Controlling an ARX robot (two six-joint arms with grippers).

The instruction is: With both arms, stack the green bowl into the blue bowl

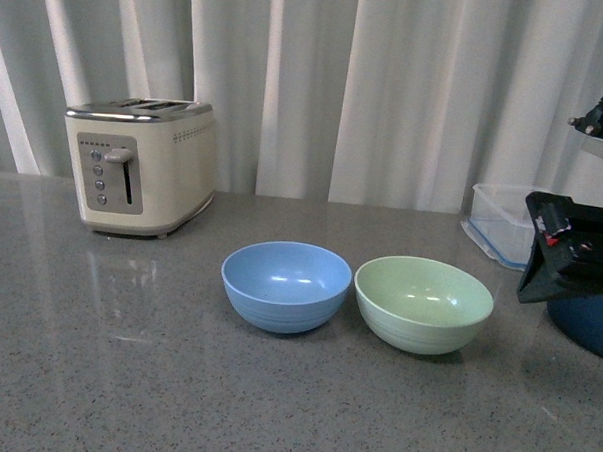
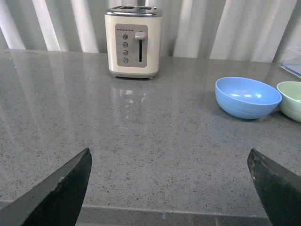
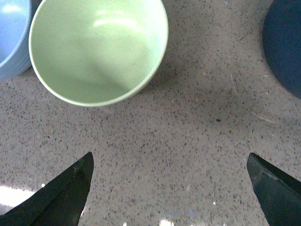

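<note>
The blue bowl and the green bowl stand upright side by side on the grey stone counter, almost touching, blue to the left. Both are empty. The right arm shows at the right edge of the front view, beside the green bowl. In the right wrist view my right gripper is open and empty over bare counter, with the green bowl just beyond it and the blue bowl's rim at the edge. My left gripper is open and empty, far from the blue bowl and green bowl.
A cream toaster stands at the back left. A clear plastic container sits at the back right. A dark navy pot stands at the right edge behind the right arm, also in the right wrist view. White curtains hang behind.
</note>
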